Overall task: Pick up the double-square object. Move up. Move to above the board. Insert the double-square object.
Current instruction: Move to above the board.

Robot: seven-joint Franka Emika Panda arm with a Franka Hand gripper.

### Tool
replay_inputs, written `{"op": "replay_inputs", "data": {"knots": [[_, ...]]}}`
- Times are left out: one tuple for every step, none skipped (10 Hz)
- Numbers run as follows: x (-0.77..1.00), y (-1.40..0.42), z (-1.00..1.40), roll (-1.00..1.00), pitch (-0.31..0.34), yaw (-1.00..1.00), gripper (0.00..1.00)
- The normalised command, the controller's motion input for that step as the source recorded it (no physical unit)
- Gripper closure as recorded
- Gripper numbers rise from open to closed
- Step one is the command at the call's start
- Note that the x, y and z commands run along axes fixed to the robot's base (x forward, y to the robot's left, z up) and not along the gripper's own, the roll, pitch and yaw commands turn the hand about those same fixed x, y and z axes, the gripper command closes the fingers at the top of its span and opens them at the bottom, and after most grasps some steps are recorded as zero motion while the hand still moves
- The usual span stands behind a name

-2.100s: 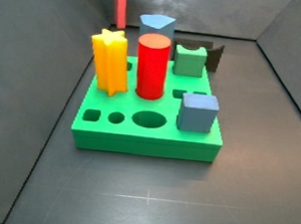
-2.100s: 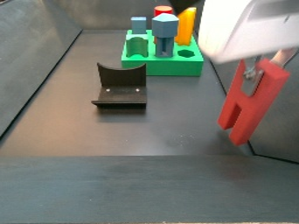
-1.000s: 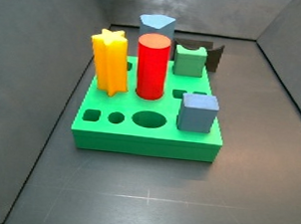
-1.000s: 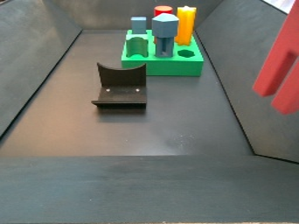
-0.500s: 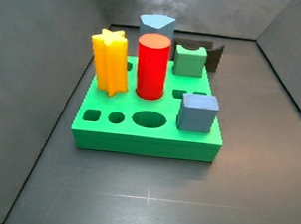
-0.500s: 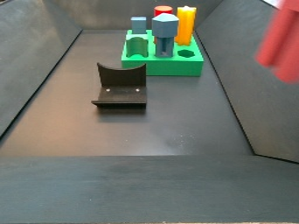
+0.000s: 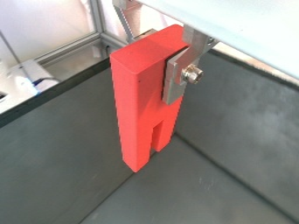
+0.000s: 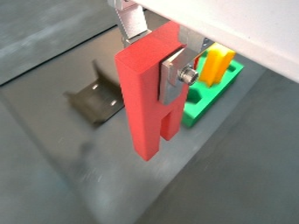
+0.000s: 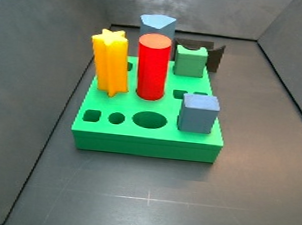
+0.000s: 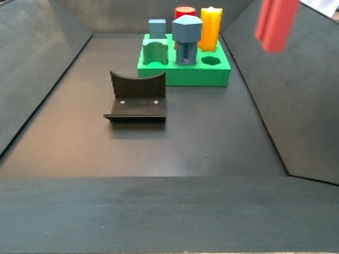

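Salmon-red grooved double-square object, clamped upright in tool, airborne

Claw holding double-square object, board below

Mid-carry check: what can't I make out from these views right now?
- End effector: out of frame in both side views; only the double-square object shows, cut by the top edge.
- Far finger: hidden behind the piece in both wrist views; one finger shows.
- Board: mostly hidden behind the piece in a wrist view; target hole unclear.
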Motion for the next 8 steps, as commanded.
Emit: {"op": "replay_inputs", "data": {"knots": [[0.31, -1.00, 0.06, -0.04, 0.062, -0.05, 1.00], [0.31, -1.00, 0.06, -0.02, 0.071, -0.02, 1.00], [0.32, -1.00, 0.06, -0.03, 0.081, -0.01, 1.00], [0.33, -1.00, 0.06, -0.01, 0.091, 0.00, 1.00], [0.33, -1.00, 0.06, -0.01, 0.098, 0.00, 1.00], [0.34, -1.00, 0.06, -0.02, 0.101, 0.00, 1.00], [0.34, -1.00, 0.07, -0.01, 0.103, 0.01, 1.00], [0.36, -1.00, 0.07, 0.00, 0.109, 0.00, 1.00]]}}
